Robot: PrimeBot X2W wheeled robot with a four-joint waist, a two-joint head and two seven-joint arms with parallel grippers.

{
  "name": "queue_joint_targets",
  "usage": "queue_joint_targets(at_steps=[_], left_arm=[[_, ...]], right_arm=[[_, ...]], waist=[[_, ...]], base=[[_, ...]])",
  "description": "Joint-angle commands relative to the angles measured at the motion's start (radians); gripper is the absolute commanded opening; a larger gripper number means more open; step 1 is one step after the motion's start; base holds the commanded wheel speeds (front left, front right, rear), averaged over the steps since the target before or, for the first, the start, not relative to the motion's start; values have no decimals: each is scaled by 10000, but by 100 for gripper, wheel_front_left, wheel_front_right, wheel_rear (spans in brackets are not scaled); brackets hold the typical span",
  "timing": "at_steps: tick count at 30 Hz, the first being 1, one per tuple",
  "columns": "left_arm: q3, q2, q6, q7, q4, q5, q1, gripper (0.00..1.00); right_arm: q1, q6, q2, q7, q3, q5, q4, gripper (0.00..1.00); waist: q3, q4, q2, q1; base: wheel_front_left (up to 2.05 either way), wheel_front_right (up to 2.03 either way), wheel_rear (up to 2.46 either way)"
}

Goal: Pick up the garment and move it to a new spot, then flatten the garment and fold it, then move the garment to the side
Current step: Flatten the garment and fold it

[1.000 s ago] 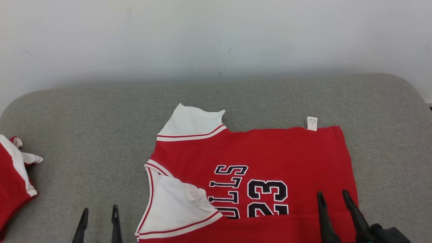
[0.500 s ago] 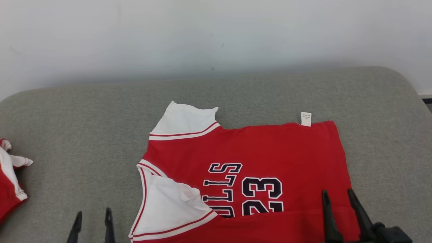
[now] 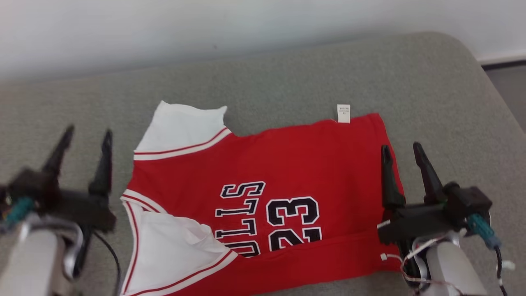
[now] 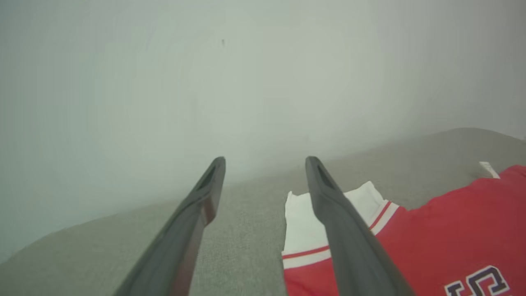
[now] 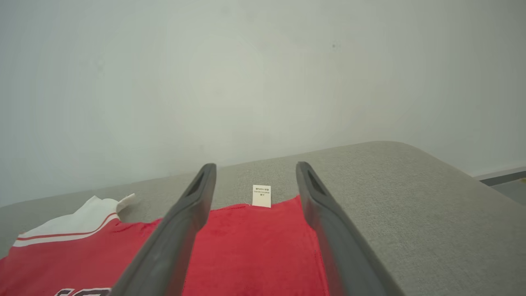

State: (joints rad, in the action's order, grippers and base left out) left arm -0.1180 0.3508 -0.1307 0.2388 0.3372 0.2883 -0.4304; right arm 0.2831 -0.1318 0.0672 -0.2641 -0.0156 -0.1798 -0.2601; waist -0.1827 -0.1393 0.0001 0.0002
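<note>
Head view: red basketball jersey [image 3: 304, 164] lies on the grey upholstered surface [image 3: 287, 70] with its near side folded over, neck end toward the robot's left, hem toward its right. White sleeve panels with red-and-white striped trim sit at the neck end, and the nearer one is creased. Black, white-edged "23" and partial lettering run sideways across the chest. A white care label [image 3: 343, 113] projects from the far edge. Left gripper [image 3: 88, 132] is over bare surface just left of the jersey, fingers spread wide and empty. Right gripper [image 3: 401, 147] is at the hem end, fingers equally wide and empty, with the inner finger over red cloth. Contact with the cloth cannot be confirmed.

Left wrist view: left gripper [image 4: 266, 160] gapes, with the far white sleeve [image 4: 304, 230] behind its right finger.

Right wrist view: right gripper [image 5: 255, 165] gapes, and the care label [image 5: 261, 195] shows between its fingers at the jersey's [image 5: 254, 246] far edge.
</note>
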Motion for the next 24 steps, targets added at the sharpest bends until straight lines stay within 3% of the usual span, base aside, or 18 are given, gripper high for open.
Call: queue_joint_targets(at_steps=[1,6,7,11,16,24], left_arm=[[-163,294,18,-276,160,409,-581,100],[-1304,1366,15,-1440,848,2324,-2569,100],[-1879,1796,14,-1967,1143,2876,-3128,100],[-2834,2355,14,-2947,1724,3876,-3966,100],[-3633,2575,13,-3392,2321,4653,-4744,100],[-4557,2656,12,-3651,3329,4871,-5710,100]], right_arm=[[362,25,46,1,62,38,-178,100],[1740,25,189,1,338,-57,-1242,100],[2250,25,218,0,448,-216,-1660,100],[3175,25,275,0,879,-513,-2676,100],[4216,25,371,-1,1211,-812,-3650,100],[5077,25,349,0,1570,-1022,-4235,100]], waist=[[-958,-798,-1,-2],[-1666,-1271,-1,-2],[-1879,-1425,-1,-2],[-2194,-1637,-1,-2],[-2535,-1712,-1,-2],[-2947,-1756,-1,-2]], base=[[0,0,0],[0,0,0],[0,0,0],[0,0,0],[0,0,0],[0,0,0]])
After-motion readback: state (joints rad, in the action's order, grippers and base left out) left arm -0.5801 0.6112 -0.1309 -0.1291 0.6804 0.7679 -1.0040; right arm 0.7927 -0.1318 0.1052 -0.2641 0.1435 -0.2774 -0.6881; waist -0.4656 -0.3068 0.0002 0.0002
